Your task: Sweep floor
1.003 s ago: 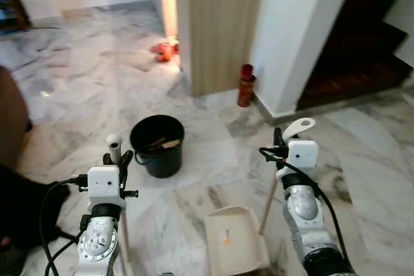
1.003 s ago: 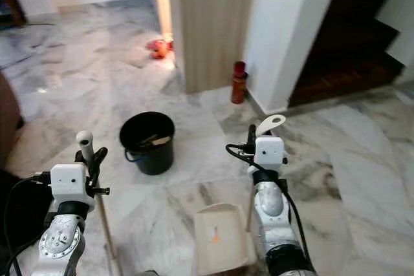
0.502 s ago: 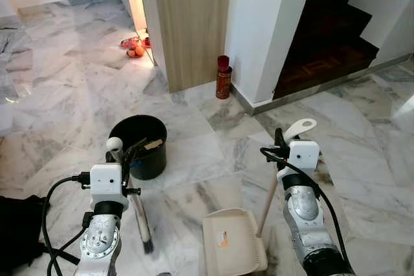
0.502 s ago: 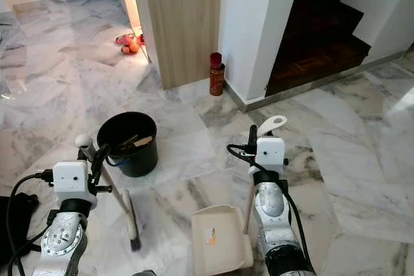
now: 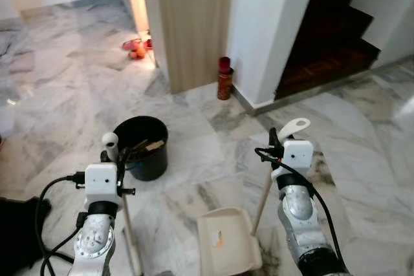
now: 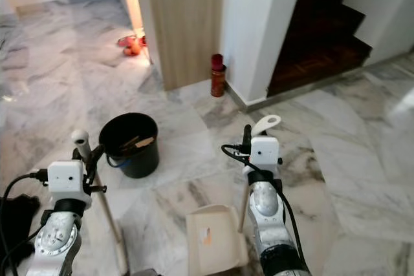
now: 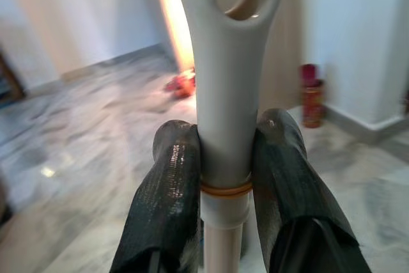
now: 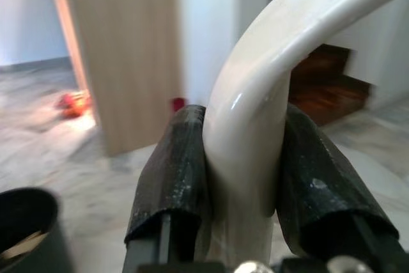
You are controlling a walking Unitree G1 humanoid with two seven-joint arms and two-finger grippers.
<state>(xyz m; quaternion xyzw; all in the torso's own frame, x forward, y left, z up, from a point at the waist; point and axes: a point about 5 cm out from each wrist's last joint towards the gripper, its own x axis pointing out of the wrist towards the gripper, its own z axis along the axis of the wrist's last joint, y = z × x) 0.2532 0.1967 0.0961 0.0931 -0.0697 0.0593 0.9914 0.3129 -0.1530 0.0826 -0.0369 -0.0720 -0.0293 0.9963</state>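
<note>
Your left tool (image 7: pixel 223 177) grips the broom (image 7: pixel 223 81); your right tool (image 8: pixel 243 171) grips the dustpan (image 5: pixel 228 247). A black bucket (image 5: pixel 143 146) stands ahead, left.

A home's ground-floor hallway: polished grey-veined marble floor (image 5: pixel 58 101), white walls, a wood-panelled partition (image 5: pixel 194 21) and a dark wooden staircase (image 5: pixel 326 37) rising at the right. Household clutter fits this: a black bucket (image 5: pixel 143 147), a red canister (image 5: pixel 224 77) by the wall, small red items (image 5: pixel 137 48) near a lit doorway
</note>
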